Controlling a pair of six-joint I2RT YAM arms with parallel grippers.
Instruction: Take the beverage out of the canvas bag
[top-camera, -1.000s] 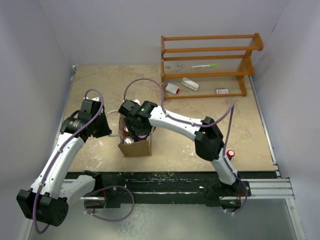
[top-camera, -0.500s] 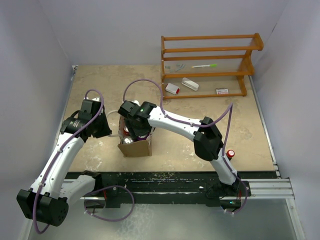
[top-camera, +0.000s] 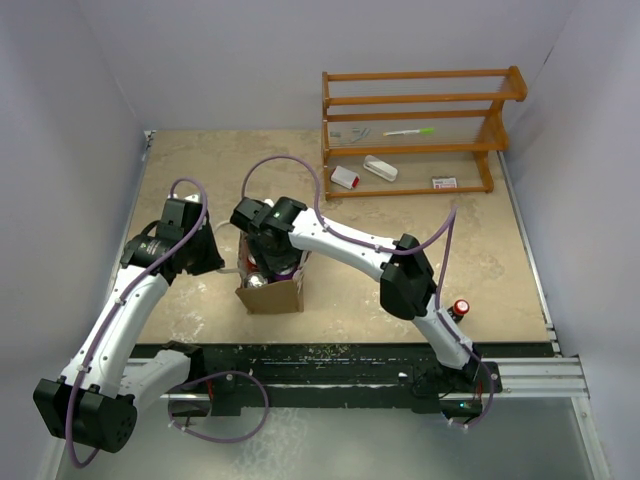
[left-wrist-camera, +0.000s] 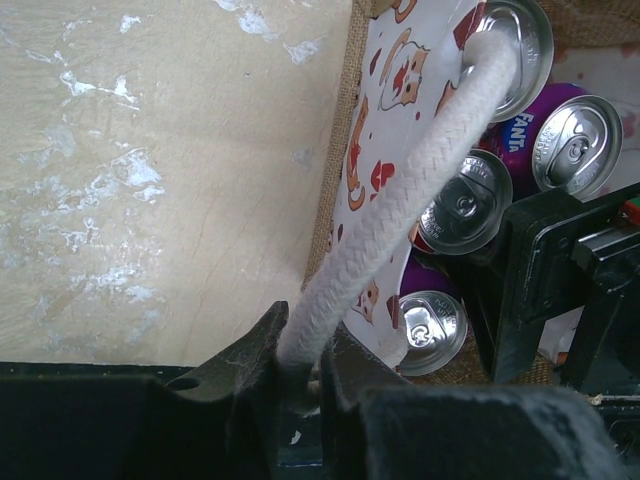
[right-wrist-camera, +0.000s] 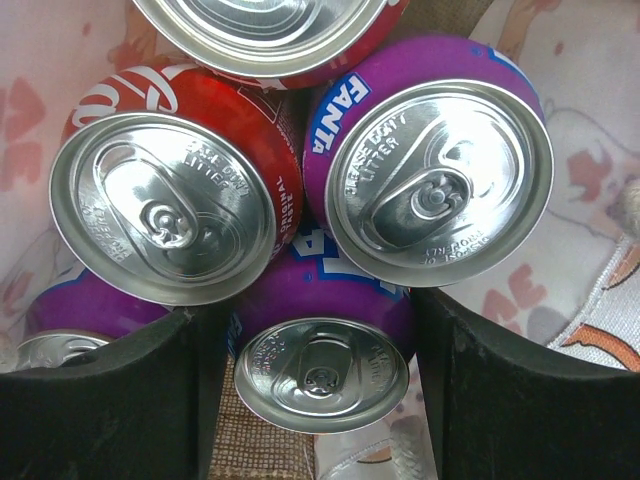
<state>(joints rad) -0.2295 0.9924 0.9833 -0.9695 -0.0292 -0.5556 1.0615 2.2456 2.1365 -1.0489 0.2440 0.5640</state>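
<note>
The tan canvas bag (top-camera: 272, 295) stands upright left of the table's middle, with a white printed lining (left-wrist-camera: 385, 130). Several cans stand inside, purple Fanta and red cola. My left gripper (left-wrist-camera: 300, 375) is shut on the bag's white rope handle (left-wrist-camera: 420, 190) at the bag's left side (top-camera: 215, 255). My right gripper (right-wrist-camera: 322, 395) is closed on a can and reaches down into the bag (top-camera: 268, 258). Its fingers (right-wrist-camera: 120, 400) grip a purple Fanta can (right-wrist-camera: 322, 372), which sits lower than the red can (right-wrist-camera: 165, 205) and a second purple can (right-wrist-camera: 440, 180) behind it.
A wooden rack (top-camera: 420, 130) stands at the back right with a green pen (top-camera: 408, 132) on a shelf. Below it lie a white-and-red item (top-camera: 345, 178), a white item (top-camera: 380, 168) and a small card (top-camera: 444, 182). Walls close in on three sides.
My right arm has shifted a little left, with its wrist over the bag's opening. The left arm and the bag have not moved.
</note>
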